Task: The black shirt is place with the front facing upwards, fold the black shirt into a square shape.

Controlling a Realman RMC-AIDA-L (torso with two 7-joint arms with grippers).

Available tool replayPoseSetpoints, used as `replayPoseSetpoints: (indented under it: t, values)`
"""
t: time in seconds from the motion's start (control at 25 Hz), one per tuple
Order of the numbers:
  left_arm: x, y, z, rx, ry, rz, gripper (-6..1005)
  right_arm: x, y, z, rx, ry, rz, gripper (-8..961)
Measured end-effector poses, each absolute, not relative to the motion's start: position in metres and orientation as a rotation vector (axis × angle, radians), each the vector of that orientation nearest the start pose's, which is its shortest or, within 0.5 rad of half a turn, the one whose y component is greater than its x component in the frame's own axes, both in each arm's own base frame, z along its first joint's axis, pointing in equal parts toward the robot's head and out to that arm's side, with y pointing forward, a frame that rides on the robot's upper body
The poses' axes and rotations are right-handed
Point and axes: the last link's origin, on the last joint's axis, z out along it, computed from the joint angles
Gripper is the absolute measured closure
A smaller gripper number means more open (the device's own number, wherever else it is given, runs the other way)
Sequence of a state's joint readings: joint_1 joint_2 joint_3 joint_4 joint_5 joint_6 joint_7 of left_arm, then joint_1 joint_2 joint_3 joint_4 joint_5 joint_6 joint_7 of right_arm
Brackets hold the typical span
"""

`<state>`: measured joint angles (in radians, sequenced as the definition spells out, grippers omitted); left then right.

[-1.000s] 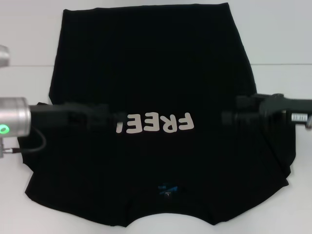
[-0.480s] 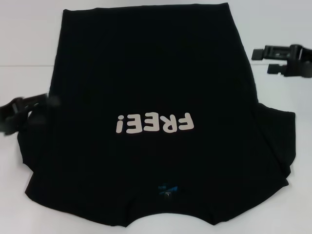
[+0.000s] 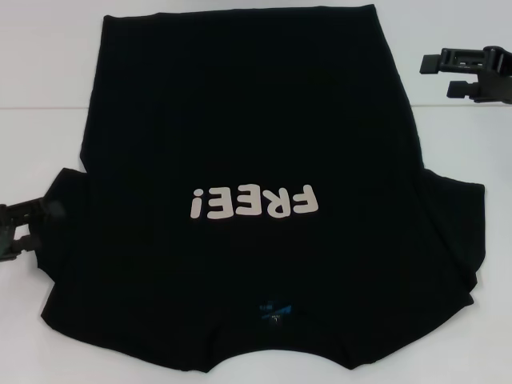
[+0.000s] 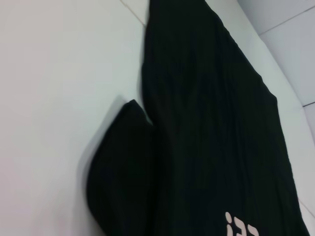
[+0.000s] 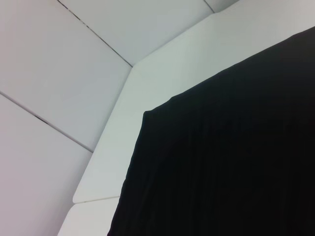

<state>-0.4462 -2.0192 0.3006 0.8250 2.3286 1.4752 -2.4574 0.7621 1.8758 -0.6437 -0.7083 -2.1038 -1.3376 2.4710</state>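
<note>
The black shirt (image 3: 248, 136) lies flat on the white table (image 3: 48, 64), front up. Its off-white "FREE!" letters (image 3: 254, 202) read upside down from my head view, and the small blue neck label (image 3: 274, 310) sits near the front edge. My left gripper (image 3: 28, 228) hovers open at the shirt's left sleeve edge, with nothing visibly held. My right gripper (image 3: 438, 76) is open over bare table, beyond the shirt's far right side and apart from it. The left wrist view shows the shirt (image 4: 206, 137) with its sleeve; the right wrist view shows a far corner of the shirt (image 5: 236, 157).
A thin seam (image 3: 456, 106) crosses the white table behind the sleeves. Bare table shows to the left, right and far side of the shirt. The shirt's neck side nearly reaches the bottom of the head view.
Both arms have pulled back from above the shirt's middle. The left went outward and nearer, to the left sleeve edge; the right went outward and farther, to the far right. The shirt lies as before.
</note>
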Motion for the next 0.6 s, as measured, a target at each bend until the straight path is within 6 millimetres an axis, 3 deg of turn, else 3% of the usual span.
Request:
replayPoseSetpoints:
  t: [0.36, 0.6]
  values:
    - [-0.367, 0.311, 0.089, 2.278, 2.636, 0.909, 226, 0.237, 0.433, 0.104, -2.133, 1.623, 0.71, 11]
    - [-0.375, 0.309, 0.087, 2.284, 2.694, 0.855, 468, 0.238, 0.432, 0.103, -2.132, 1.627, 0.707, 10]
